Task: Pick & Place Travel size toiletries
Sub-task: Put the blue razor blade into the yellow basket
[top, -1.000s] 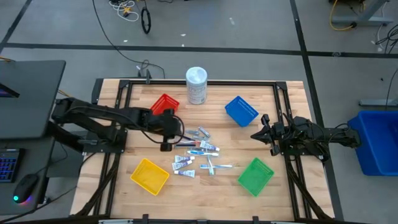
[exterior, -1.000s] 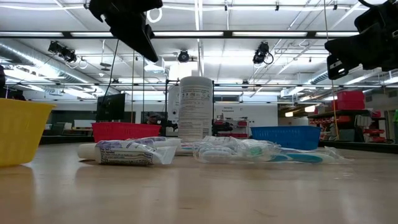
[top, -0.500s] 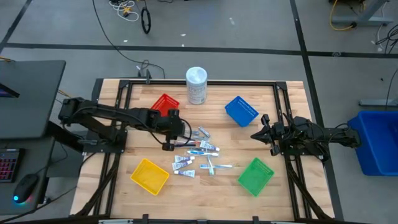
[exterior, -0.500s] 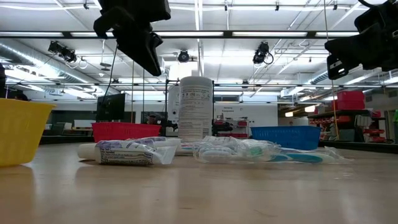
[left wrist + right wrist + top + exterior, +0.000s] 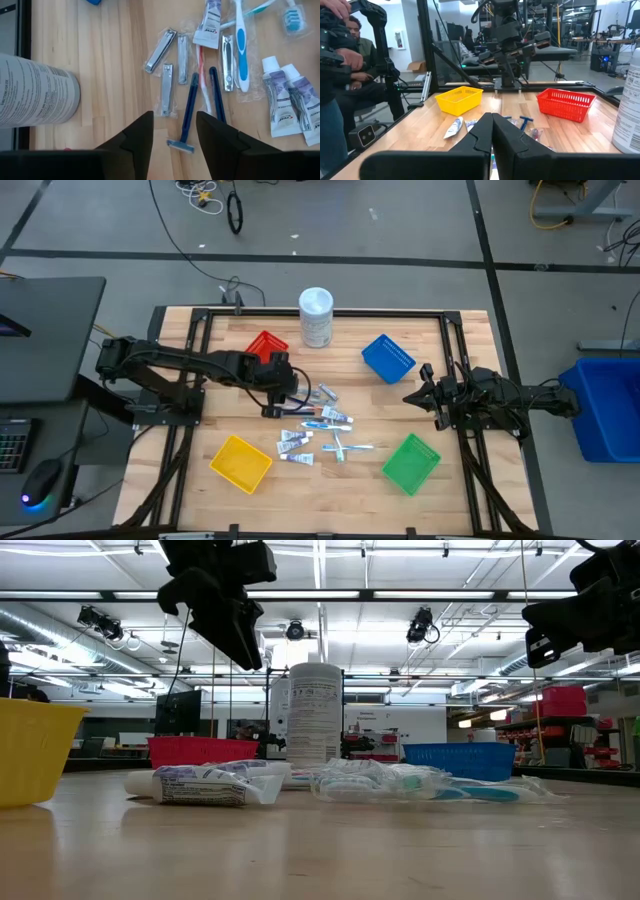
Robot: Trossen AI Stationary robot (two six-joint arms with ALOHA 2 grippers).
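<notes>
1. Left tool [image 5: 172, 131] — two dark, wedge-shaped fingers parted, nothing between them; it hangs over the far left edge of the toiletry cluster, by the red basket [image 5: 264, 346].
2. Travel size toiletries [image 5: 318, 430] — scattered mid-bench on pale wood planks [image 5: 340, 490], between the four baskets.
3. Nail clippers [image 5: 160, 50] — flat, bright metal strips, some in clear wrap, lying side by side.
4. Razor [image 5: 186, 114] — slim dark-blue handle with a pale head, directly ahead of the left fingers.
5. Tubes [image 5: 279, 102] — small, white, soft-bodied with purple print; toothbrushes [image 5: 241, 46] with blue-and-white handles beside them.
6. Container [image 5: 316, 317] — tall white printed cylinder, upright at the bench's far edge.
7. Right tool [image 5: 492, 131] — fingers pressed together, empty, held above the bench's right side between the blue basket [image 5: 388, 358] and green basket [image 5: 411, 462], both of lattice plastic.
8. Yellow basket [image 5: 241, 462] — near left corner.
</notes>
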